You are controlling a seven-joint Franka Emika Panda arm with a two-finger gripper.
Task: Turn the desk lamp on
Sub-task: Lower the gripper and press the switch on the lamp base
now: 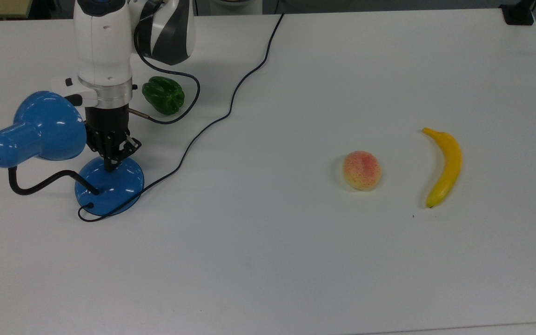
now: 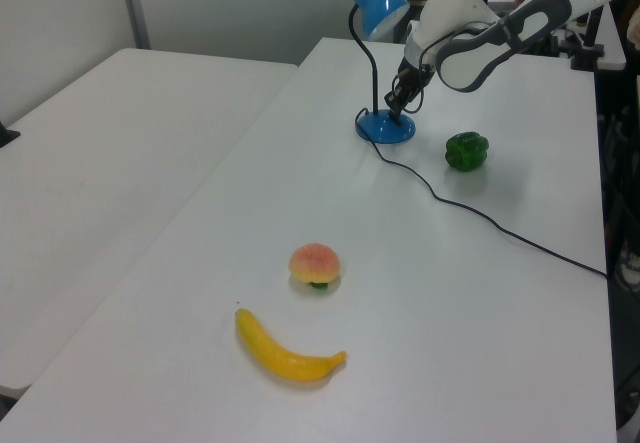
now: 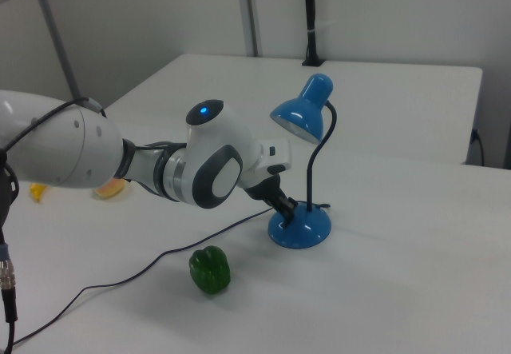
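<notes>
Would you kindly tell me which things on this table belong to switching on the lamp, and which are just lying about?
Part of the job:
desk lamp
closed gripper, tip down on the lamp's blue base

Just lying about:
green pepper
peach
banana

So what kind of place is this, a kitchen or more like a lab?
Most likely a robotics lab: plain white tables, a robot arm at a lamp, and scattered props, namely a pepper, peach and banana.
</notes>
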